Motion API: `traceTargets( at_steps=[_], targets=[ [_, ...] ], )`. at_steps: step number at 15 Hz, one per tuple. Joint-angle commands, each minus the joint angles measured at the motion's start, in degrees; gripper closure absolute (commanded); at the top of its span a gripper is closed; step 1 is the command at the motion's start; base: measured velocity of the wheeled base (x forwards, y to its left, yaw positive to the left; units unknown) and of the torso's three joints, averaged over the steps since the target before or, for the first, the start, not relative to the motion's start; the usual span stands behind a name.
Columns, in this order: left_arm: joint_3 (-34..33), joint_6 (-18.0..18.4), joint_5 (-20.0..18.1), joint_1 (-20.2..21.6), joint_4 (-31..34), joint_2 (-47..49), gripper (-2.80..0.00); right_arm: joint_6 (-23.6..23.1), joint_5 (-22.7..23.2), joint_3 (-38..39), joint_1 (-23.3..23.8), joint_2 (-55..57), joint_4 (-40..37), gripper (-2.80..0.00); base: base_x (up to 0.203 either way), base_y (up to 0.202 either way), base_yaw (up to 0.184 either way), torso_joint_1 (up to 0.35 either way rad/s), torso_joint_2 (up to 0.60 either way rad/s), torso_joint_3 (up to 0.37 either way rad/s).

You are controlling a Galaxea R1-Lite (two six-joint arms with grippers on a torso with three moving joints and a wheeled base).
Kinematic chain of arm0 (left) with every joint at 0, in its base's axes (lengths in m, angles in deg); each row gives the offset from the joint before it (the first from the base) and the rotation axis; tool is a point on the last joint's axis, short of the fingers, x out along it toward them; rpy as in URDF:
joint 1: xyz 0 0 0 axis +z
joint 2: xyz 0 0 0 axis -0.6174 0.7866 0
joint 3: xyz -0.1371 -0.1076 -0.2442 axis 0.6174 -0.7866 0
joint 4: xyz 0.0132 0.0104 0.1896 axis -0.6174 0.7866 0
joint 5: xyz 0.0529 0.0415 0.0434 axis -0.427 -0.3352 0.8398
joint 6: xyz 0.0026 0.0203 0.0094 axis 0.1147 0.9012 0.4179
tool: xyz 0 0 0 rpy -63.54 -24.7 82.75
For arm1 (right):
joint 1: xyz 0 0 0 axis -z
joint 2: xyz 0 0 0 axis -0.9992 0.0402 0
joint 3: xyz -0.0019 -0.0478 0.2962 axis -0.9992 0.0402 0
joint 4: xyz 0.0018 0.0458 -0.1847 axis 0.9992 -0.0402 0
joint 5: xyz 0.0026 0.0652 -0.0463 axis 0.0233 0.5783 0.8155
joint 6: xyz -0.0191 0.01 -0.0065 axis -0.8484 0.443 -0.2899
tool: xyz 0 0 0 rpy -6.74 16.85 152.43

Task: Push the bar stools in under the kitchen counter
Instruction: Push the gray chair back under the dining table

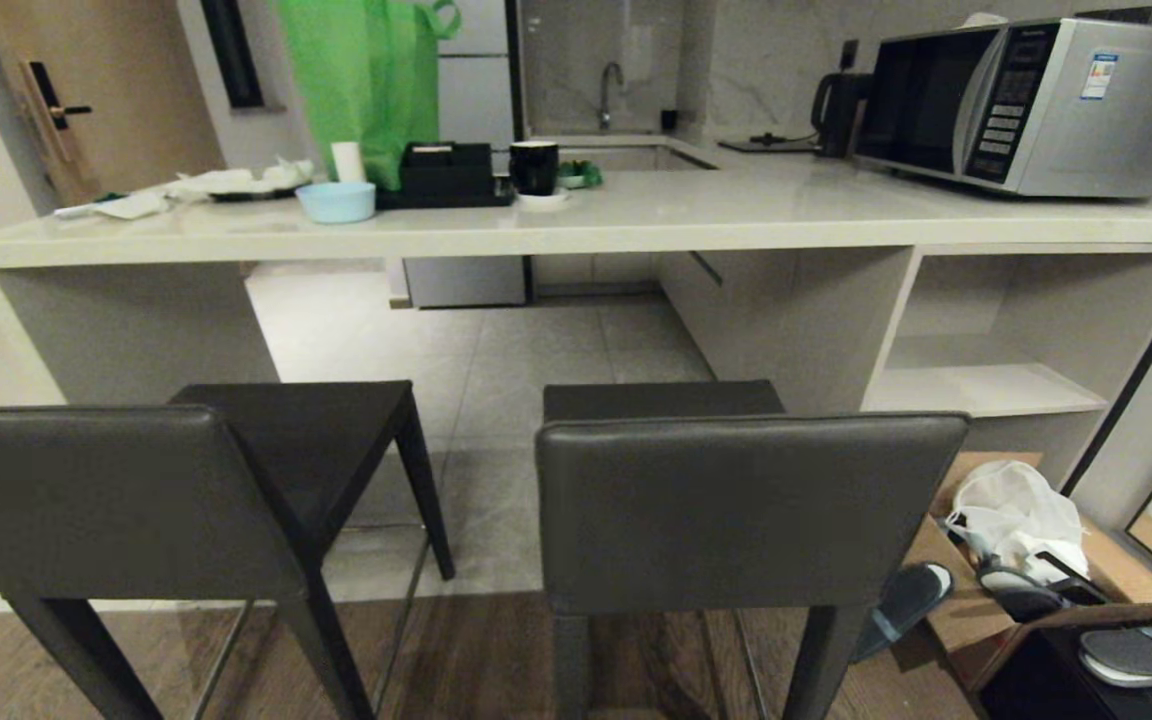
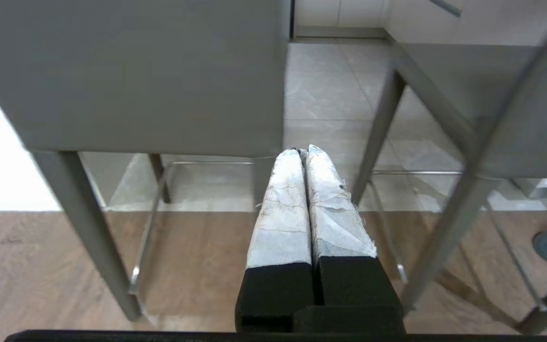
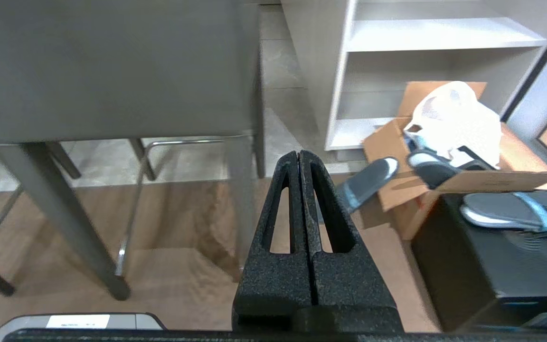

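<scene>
Left stool (image 1: 116, 500): stood on the robot's left, pulled out from the surface, backrest toward the camera, seat running away toward the counter; its body was skewed, the seat's far corner angled toward the right stool.
Right stool (image 1: 751, 510): stood beside the left one and apart from it, backrest toward the camera and squarer to the counter edge; its seat pointed straight at the opening below the slab.
Long axes: both backrests ran roughly side to side, near parallel with the counter's front edge, the left one less so.
Kitchen counter (image 1: 636, 225): a pale slab stretching left to right across the head view, open underneath in the middle, white shelves (image 1: 986, 385) at the right end.
Stool position: the stools' near legs stood on the wood floor (image 1: 476, 660), the far legs on pale tile; whether either seat front reached under the slab was hard to judge from this angle.
Left claw (image 2: 304, 152): pressed closed with nothing in it, pale-wrapped fingers (image 2: 283, 213) together, low behind the stools and pointing at the gap between them.
Right claw (image 3: 298, 154): closed tight and empty, low behind the right stool's right side, near a cardboard box (image 3: 444, 156) with slippers.
On the surface: microwave (image 1: 1026, 105), green bag (image 1: 366, 80), blue bowl (image 1: 336, 200), dark mug (image 1: 534, 165).
</scene>
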Motion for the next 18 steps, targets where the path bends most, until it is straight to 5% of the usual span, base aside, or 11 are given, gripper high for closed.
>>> traceTargets(
  at_steps=[1, 18],
  targets=[
    [-0.2, -0.1, 0.0, 0.0, 0.0, 0.0, 0.00, 0.0, 0.0, 0.0, 0.0, 0.0, 0.0, 0.00, 0.000, 0.196, -0.001, 0.004, 0.00, 0.002],
    [-0.2, -0.1, 0.0, 0.0, 0.0, 0.0, 0.00, 0.1, 0.0, 0.0, 0.0, 0.0, 0.0, 0.00, 0.000, 0.198, -0.001, 0.002, 0.00, 0.003]
  ],
)
